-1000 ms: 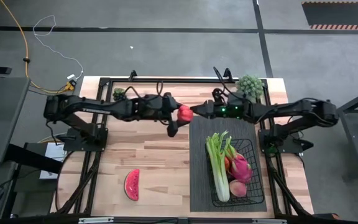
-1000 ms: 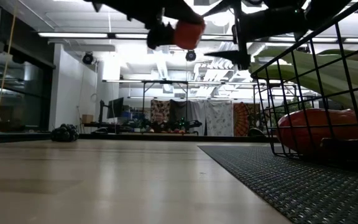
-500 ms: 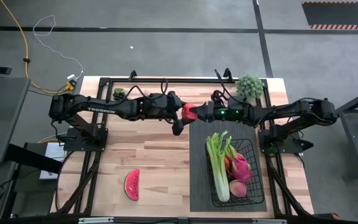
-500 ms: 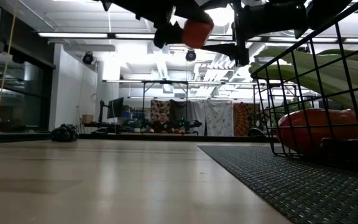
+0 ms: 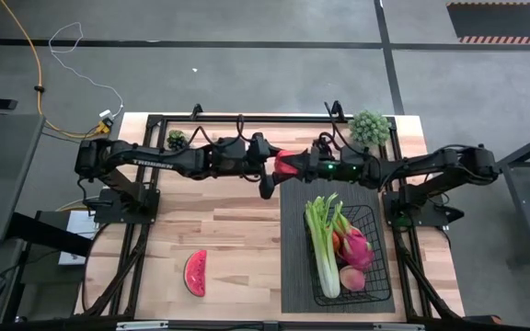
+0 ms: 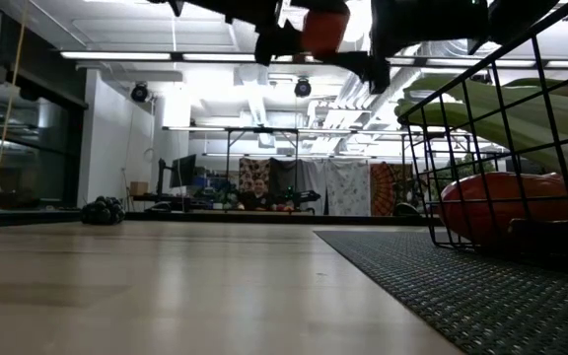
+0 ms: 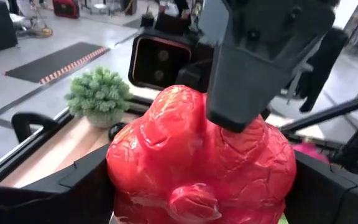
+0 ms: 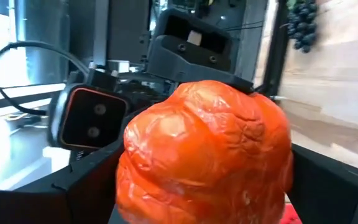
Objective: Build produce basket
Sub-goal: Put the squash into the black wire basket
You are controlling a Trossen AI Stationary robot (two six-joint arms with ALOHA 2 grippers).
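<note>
Top-down: seeing a red fruit up in the air over the mat's back edge, pinched in the left gripper. Right gripper spread wide around the same fruit, no clear squeeze. Basket on the mat by the table's right edge, loaded with celery.

Low: same fruit way up top, basket at right.

Left wrist: filled by that fruit, wedged between the fingers.

Right wrist: fruit dead centre between spread fingers.

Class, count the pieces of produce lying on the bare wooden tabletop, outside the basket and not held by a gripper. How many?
2: a watermelon slice near the front, dark grapes at the back left. Others may be hidden.
</note>
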